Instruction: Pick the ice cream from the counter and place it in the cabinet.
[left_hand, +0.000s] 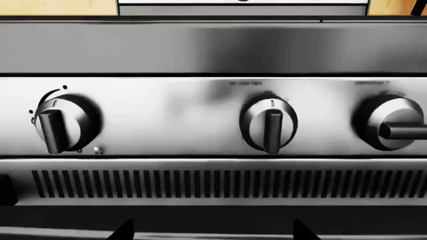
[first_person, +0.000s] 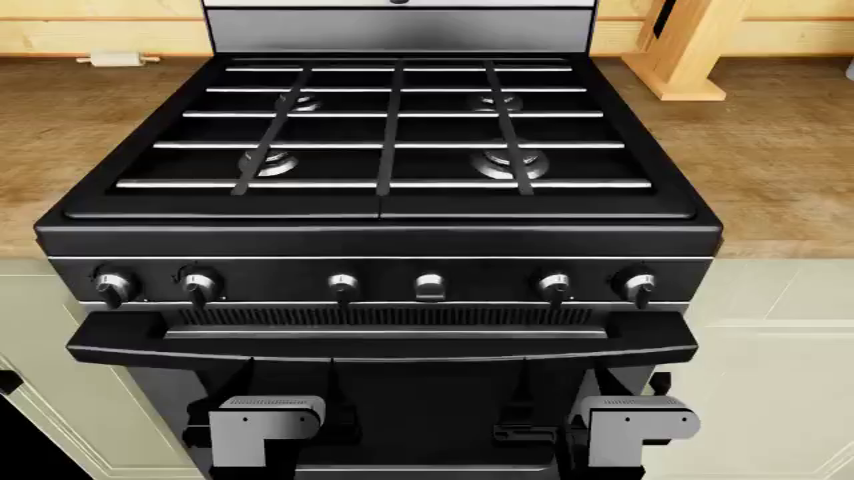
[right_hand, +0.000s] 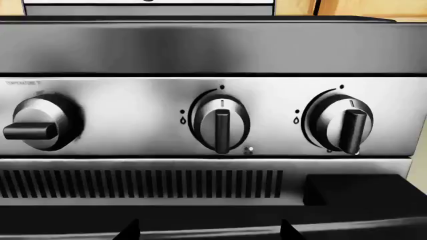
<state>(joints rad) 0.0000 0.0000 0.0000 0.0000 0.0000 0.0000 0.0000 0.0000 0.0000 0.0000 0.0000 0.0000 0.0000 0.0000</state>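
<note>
Both arms hang low before the stove (first_person: 387, 150), idle; finger spread cannot be told; no ice cream shows on the tabletop (first_person: 774, 150).

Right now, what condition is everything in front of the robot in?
Black gas stove: burners unlit, nothing on the grates.
Six front knobs: five point down; the fourth knob is turned sideways.
Oven door: closed.
Small cream rolling pin: lying on the brown wood-grain counter.
Both grippers: state unclear.
</note>
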